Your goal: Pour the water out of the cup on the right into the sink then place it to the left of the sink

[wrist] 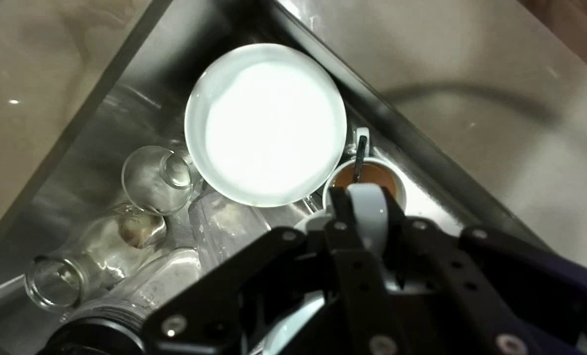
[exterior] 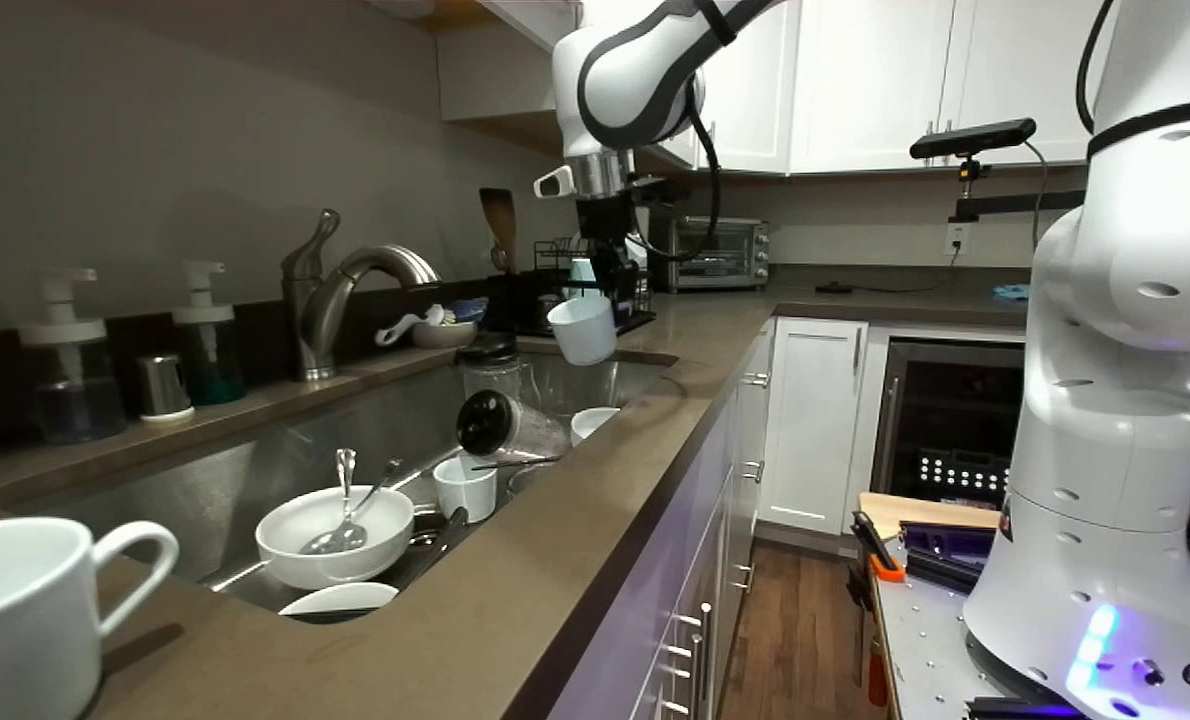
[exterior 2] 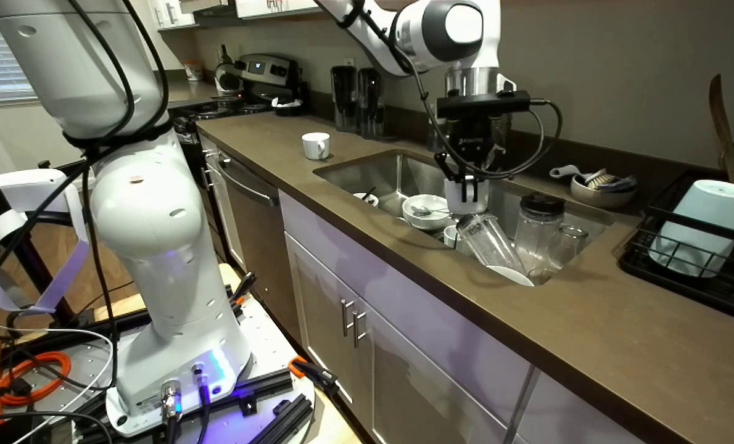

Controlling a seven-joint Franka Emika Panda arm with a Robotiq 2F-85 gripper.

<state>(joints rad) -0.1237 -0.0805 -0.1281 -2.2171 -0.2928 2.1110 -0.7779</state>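
A white mug, the cup, hangs above the sink in both exterior views. My gripper is shut on its loop handle, which shows between the fingers in the wrist view. The mug looks close to upright, leaning slightly in an exterior view. Its inside is out of sight, so I cannot tell whether it holds water. Much of the mug's body is hidden behind the gripper in the wrist view. A similar white mug stands on the counter beside the sink's far end.
In the sink lie a white bowl with spoons, a large white bowl, a mug with brown liquid and clear jars. A chrome faucet rises at the back. A black dish rack stands beside the sink.
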